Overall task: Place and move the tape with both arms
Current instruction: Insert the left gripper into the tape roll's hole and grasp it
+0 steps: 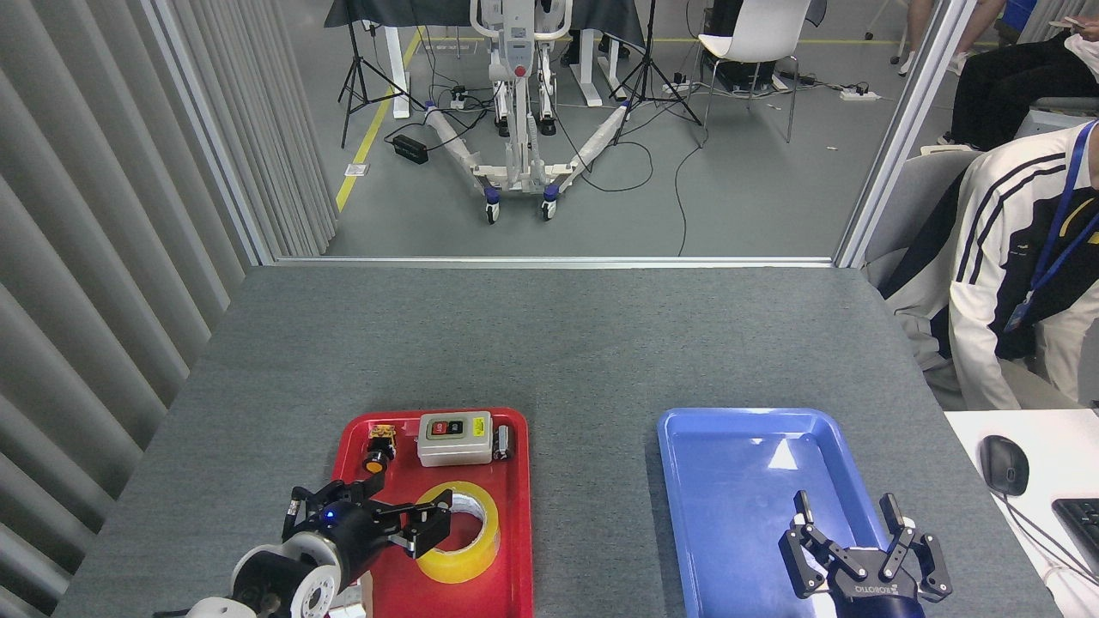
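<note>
The tape (468, 536), a yellow translucent roll with a white core, lies flat in the red tray (515, 481) near its middle. My left gripper (397, 510) has swung over the tray and hangs open at the roll's left edge, one finger over its rim. Whether it touches the roll I cannot tell. My right gripper (850, 515) stands open over the near part of the blue tray (730, 429), with nothing between its fingers.
The red tray also holds a grey switch box (455, 438), a yellow push button (378, 451) and a small dark cylinder (503, 443). A seated person (1013, 266) is at the table's right edge. A mouse (1003, 463) lies on a white desk.
</note>
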